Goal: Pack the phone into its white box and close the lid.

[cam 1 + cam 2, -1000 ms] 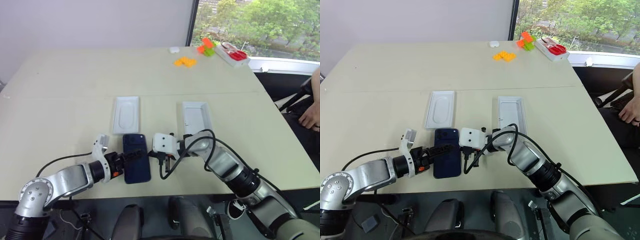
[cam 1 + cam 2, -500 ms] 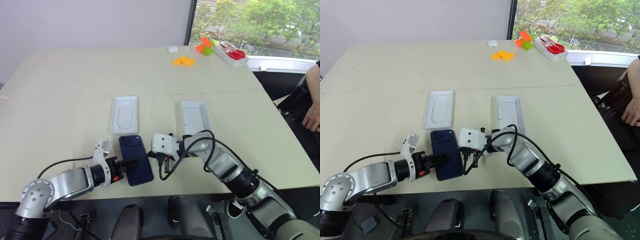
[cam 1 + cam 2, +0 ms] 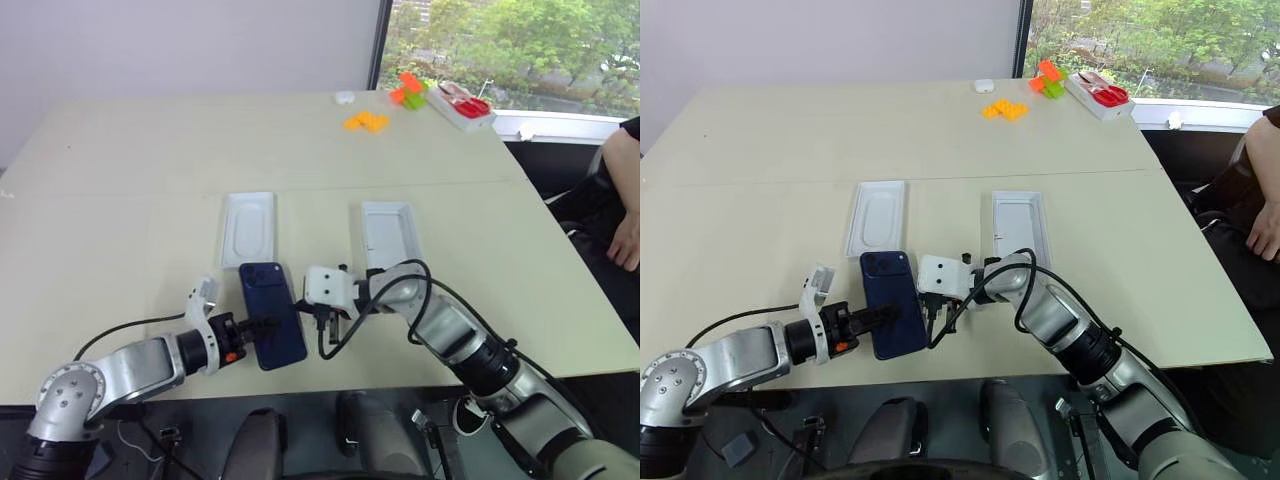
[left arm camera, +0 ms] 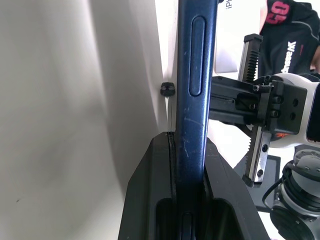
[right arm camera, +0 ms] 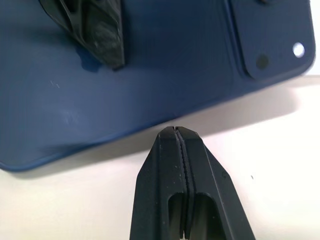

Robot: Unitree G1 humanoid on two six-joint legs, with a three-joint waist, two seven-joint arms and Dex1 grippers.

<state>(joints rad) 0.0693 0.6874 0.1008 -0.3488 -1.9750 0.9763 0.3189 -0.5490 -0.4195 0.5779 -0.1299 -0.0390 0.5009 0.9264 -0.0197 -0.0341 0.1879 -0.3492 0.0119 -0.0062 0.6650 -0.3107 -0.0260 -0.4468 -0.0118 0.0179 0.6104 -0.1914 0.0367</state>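
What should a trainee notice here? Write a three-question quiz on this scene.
1. True or false: the phone lies inside a white tray.
2. Which claw grips the phone? A) the left claw B) the right claw C) neither
3. Fill in: the right claw's fingers are ____ (open or shut).

Key: 1 false; 2 A; 3 shut.

I'm looking into what seems an office or meeting room: a wide beige table (image 3: pixel 130 170) stands against a plain grey wall (image 3: pixel 190 45). To the right of the table, a big window (image 3: pixel 520 45) shows green trees outside.
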